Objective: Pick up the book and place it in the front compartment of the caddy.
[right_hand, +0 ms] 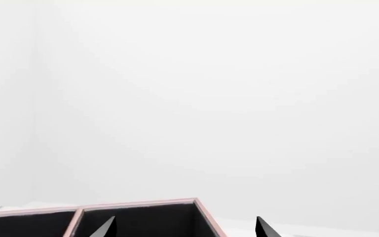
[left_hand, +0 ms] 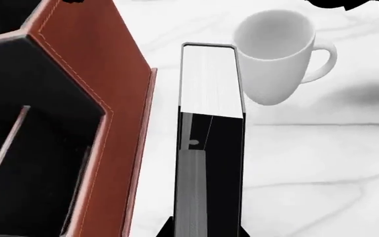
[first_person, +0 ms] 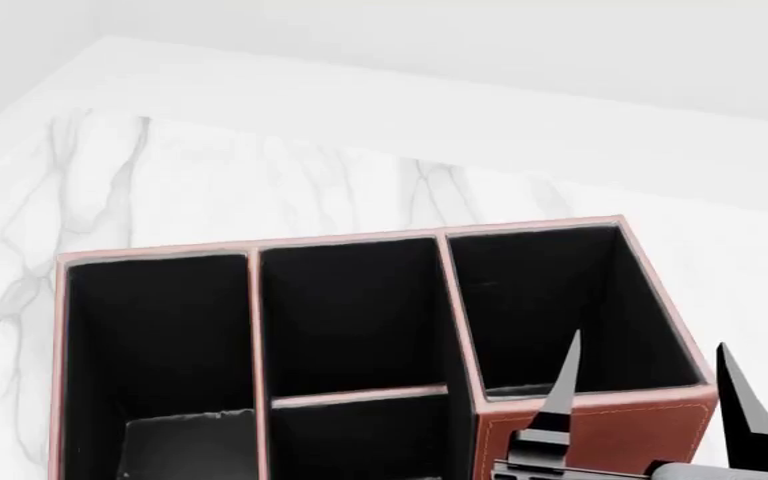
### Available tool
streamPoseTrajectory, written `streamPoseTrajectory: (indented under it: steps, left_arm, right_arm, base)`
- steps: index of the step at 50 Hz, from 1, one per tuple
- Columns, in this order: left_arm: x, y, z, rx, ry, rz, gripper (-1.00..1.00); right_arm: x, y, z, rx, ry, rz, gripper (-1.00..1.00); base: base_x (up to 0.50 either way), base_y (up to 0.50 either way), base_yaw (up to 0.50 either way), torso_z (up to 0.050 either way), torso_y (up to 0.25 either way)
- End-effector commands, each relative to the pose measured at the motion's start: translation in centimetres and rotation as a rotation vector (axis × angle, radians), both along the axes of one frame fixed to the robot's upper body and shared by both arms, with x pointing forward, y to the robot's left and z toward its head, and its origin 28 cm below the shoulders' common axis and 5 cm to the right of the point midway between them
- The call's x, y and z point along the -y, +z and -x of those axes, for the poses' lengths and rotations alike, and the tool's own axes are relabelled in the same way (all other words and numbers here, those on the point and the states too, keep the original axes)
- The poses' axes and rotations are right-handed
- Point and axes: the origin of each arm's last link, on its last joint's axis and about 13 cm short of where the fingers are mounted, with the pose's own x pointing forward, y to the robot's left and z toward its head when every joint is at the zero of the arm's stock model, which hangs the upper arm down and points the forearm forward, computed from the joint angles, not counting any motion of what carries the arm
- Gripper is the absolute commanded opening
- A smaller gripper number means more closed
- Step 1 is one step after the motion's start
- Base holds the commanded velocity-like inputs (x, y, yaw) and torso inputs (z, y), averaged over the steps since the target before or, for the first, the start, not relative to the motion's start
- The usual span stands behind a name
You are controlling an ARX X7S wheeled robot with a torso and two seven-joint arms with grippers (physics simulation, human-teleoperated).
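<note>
The black book [left_hand: 210,148] with its white page edge stands between my left gripper's [left_hand: 206,231] fingers, which are shut on its sides; it hangs just beside the caddy's outer wall [left_hand: 91,64]. The left gripper and book are out of the head view. The reddish-brown caddy [first_person: 584,425] fills the lower head view. Its front compartment [first_person: 351,310] is the black middle cell between the far long wall and the low cross divider [first_person: 357,396]. My right gripper [first_person: 651,365] is open and holds nothing, above the near right corner of the taller end cell [first_person: 544,300]; its fingertips [right_hand: 107,227] show over the caddy rim [right_hand: 136,203].
A white mug [left_hand: 278,54] stands upright on the marble table [first_person: 224,190], close to the book's far end. A pale wall rises behind the table. The caddy's left cell [first_person: 157,340] and near middle cell [first_person: 357,440] are black-lined with nothing in them.
</note>
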Motion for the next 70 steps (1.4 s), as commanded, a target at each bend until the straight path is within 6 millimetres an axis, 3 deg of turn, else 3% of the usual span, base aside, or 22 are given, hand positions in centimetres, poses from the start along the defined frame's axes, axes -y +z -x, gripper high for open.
streamPoseTrajectory:
  steps: [1,39,57,70]
  left_arm:
    - [-0.1,3.1,-1.7,0.157,-0.008,0.006,-1.00]
    - [-0.3,8.7,-8.0,0.416,0.021,-0.065,-1.00]
    - [-0.3,9.4,-11.0,0.541,0.050,-0.066,-1.00]
    - [0.1,8.1,-13.0,0.661,0.019,-0.097,-1.00]
  right_arm:
    - [0.2,0.0,-0.1,0.000,-0.018,-0.002,1.00]
    - [0.7,-0.5,-0.8,-0.005,-0.051,0.005,1.00]
    - [0.6,-0.3,-0.7,-0.003,-0.048,0.006,1.00]
    - [0.7,-0.2,-0.7,-0.002,-0.049,0.002,1.00]
  base:
    - [0.00,0.00,0.00,0.000,0.000]
    - [0.00,0.00,0.00,0.000,0.001]
    - [0.00,0.00,0.00,0.001,0.001]
    - [0.00,0.00,0.00,0.000,0.002]
